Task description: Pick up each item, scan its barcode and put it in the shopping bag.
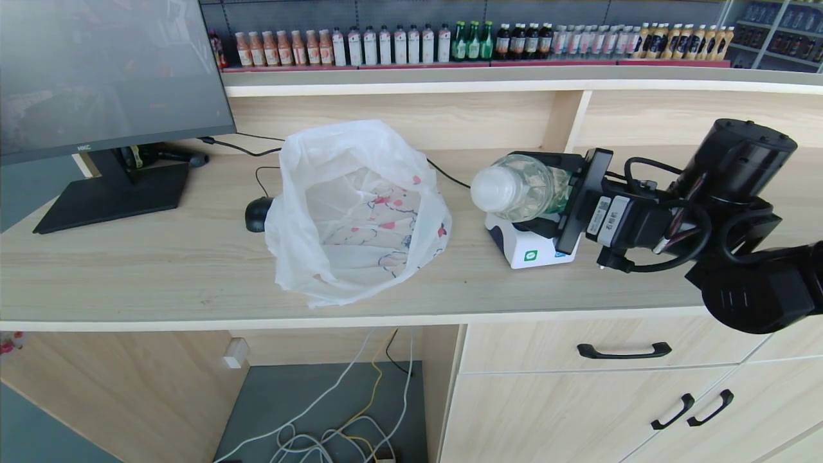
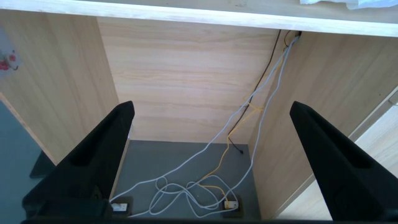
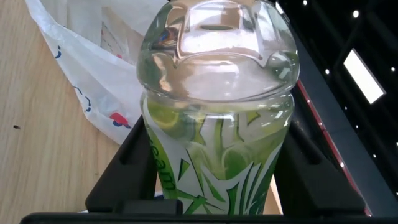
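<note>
Head view first: the bottle (image 1: 514,188) sits right of centre in the frame, clamped in the right gripper (image 1: 545,194), whose fingers close on its labelled body. It lies on its side with its long axis running across the picture. The white-capped end points toward frame left, and the other end is hidden behind the fingers. Directly beneath it, and seemingly just clear of it, stands the white scanner (image 1: 530,247) on the counter (image 1: 161,270). The shopping bag (image 1: 357,212) stands open-mouthed at frame centre, just to the left of the scanner, so the bottle's free end already aims at it (a handy line-up). I judge the coming move to be a carry toward frame left, over the bag's near rim, once the barcode is read.

Left wrist view: the left gripper (image 2: 211,109) has its fingers spread wide with nothing between them. It hangs below the counter edge over the loose cables (image 2: 205,186), well apart from bottle and bag, so the right arm is plainly the nearer one.

Right wrist view: the bottle (image 3: 217,124) runs lengthwise away from the camera between the dark fingers (image 3: 124,165), and the bag (image 3: 81,68) lies on the counter (image 3: 37,155) just beyond its far end
</note>
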Available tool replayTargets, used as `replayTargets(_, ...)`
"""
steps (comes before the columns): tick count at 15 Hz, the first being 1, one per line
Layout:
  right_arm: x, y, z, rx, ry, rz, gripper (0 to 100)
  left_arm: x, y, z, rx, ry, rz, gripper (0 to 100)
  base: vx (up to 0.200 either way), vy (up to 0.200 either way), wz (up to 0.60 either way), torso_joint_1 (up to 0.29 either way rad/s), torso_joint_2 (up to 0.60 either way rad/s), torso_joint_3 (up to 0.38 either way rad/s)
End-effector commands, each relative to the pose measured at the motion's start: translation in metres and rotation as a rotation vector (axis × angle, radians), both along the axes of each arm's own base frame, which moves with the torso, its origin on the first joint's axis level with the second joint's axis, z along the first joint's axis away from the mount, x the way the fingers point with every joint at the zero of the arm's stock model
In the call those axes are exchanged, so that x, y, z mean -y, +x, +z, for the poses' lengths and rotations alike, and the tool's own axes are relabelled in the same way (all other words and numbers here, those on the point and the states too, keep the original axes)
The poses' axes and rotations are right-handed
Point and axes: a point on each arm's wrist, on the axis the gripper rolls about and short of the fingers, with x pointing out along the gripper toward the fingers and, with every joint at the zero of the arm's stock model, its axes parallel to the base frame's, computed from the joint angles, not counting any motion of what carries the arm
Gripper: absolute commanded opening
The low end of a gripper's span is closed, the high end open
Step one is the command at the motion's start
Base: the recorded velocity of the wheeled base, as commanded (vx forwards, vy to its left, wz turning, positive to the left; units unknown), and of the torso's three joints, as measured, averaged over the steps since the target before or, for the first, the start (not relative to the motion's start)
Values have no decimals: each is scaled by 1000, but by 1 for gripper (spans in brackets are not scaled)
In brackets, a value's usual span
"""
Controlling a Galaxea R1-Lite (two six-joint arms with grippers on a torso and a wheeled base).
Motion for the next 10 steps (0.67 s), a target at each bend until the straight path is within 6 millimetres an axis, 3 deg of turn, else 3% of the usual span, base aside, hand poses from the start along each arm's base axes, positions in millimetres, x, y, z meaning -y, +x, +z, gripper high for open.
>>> replayTargets(1, -1, 2, -4, -11, -3, 0, 0, 0, 0, 0, 1, 0, 0, 100, 0, 0, 0, 0, 0, 0)
replayTargets(10, -2, 4, -6, -17, -4, 0, 0, 0, 0, 0, 1, 0, 0, 100, 0, 0, 0, 0, 0, 0)
